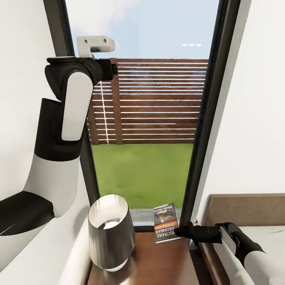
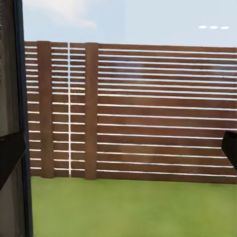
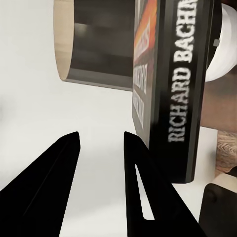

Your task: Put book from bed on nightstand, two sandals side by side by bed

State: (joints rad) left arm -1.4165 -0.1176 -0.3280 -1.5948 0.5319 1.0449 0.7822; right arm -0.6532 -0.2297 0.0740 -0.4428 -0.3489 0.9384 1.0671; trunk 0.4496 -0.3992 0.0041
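- Book (image 1: 165, 222): thin paperback, grey/dark cover w/ orange band, "RICHARD BACHMAN" legible. Lies flat on nightstand tabletop (image 1: 158, 261), far corner by the window, just beyond the tips of the right jaws. In right wrist view the spine (image 3: 182, 89) sits just outside one jaw finger, not between the two.
- Right gripper (image 1: 179, 231): low, reaching across from over the bed side, tips at the book's near edge. Jaws part-open w/ a clear gap, nothing between them; fingers (image 3: 140, 187) are dark and tapered. Touching the book or just short of it – cannot tell.
- Left gripper (image 2: 118, 148): arm raised high in front of the window, well above and apart from the book. Jaws spread wide, one dark fingertip (image 2: 10, 153) at each edge of the left wrist view, nothing held.
- Lamp (image 1: 110, 231): dark grey shade, pale inside, stands on same tabletop, on the far side of the book from the right jaws, near but apart.
- Nightstand: dark reddish-brown glossy wood, between white wall and bed.
- Bed (image 1: 253, 209): brown headboard and white mattress, behind the right jaws, under the right forearm.
- Window (image 1: 206, 118): tall, dark frame; slatted brown fence (image 2: 148, 108) and lawn (image 1: 142, 170) outside, ahead of the left jaws.
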